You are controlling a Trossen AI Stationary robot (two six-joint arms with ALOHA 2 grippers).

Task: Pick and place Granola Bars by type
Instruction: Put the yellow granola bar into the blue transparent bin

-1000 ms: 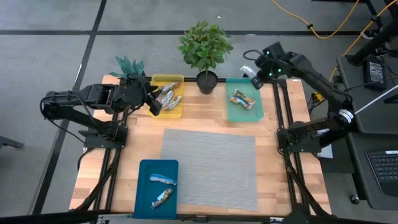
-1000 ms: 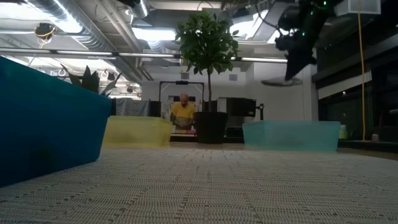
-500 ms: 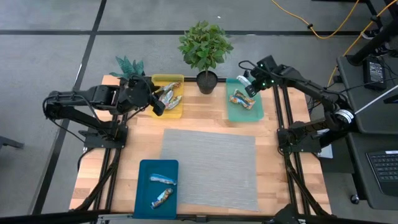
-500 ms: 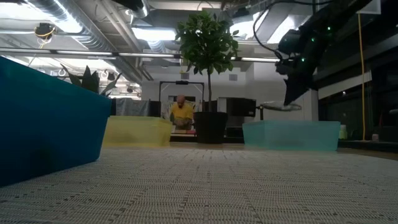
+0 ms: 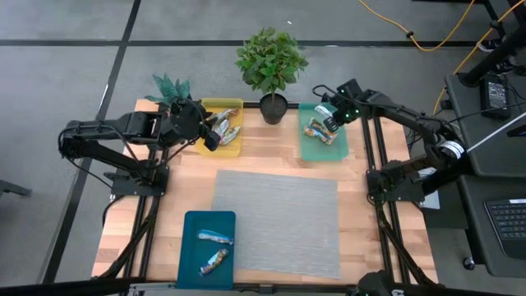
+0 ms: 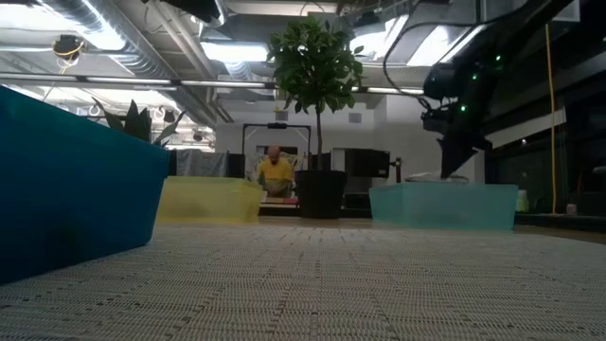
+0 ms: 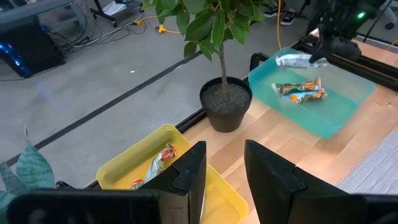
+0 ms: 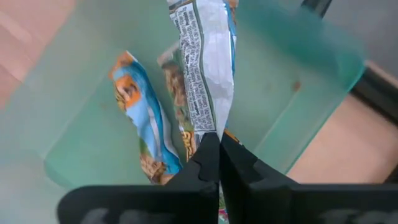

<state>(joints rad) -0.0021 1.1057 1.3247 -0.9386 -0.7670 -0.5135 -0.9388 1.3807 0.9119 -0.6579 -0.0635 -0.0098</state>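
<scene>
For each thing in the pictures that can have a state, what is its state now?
Right gripper: shut on a granola bar, above the green tray.
Held granola bar: hanging over the green tray, not yet released.
Left gripper: open, empty, over the yellow tray.
Green tray: holds bars.
Yellow tray: holds bars.
Blue tray: holds two bars.
</scene>
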